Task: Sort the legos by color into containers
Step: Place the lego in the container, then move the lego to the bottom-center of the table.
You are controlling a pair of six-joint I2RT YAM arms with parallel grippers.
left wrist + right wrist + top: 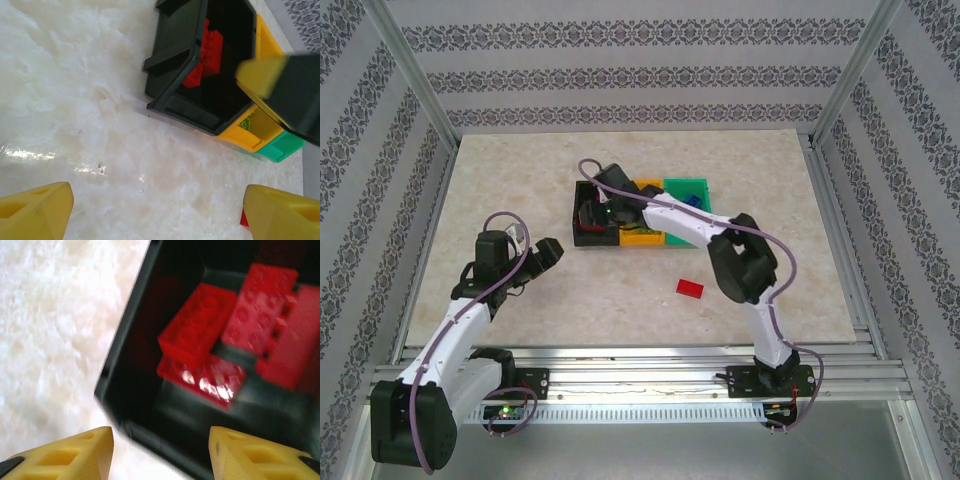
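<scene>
one red brick out on the surface, and a claw low over the black bin

the right claw [160, 450] hangs over the black bin [127, 355], its fingers partly apart with nothing between them. the red bricks [197, 327] lie below it inside the bin. the left claw [157, 210] stands wide open and empty above the bare surface [75, 100], at the left of the top view.

what could go wrong, as i judge it: the right claw sits close to the black bin's near wall, so a sideways pull-out could catch the rim and drag the bin. the black bin touches the orange bin [645, 238], so the whole row would shift. the loose red brick [690, 288] lies in the lower middle of the top view, near the bend of the right arm, and a low swing back could knock it away. if both arms go for it at once, they could meet.

counts: three bins in a row in the upper middle of the top view, black, orange and the green bin [688, 183]. two claws. one brick loose on the surface. at least four red bricks in the black bin, blurred, with perhaps more hidden. lime green bricks [252, 120] show in the orange bin and blue bricks [692, 201] in the green one, but i cannot tell how many.
</scene>
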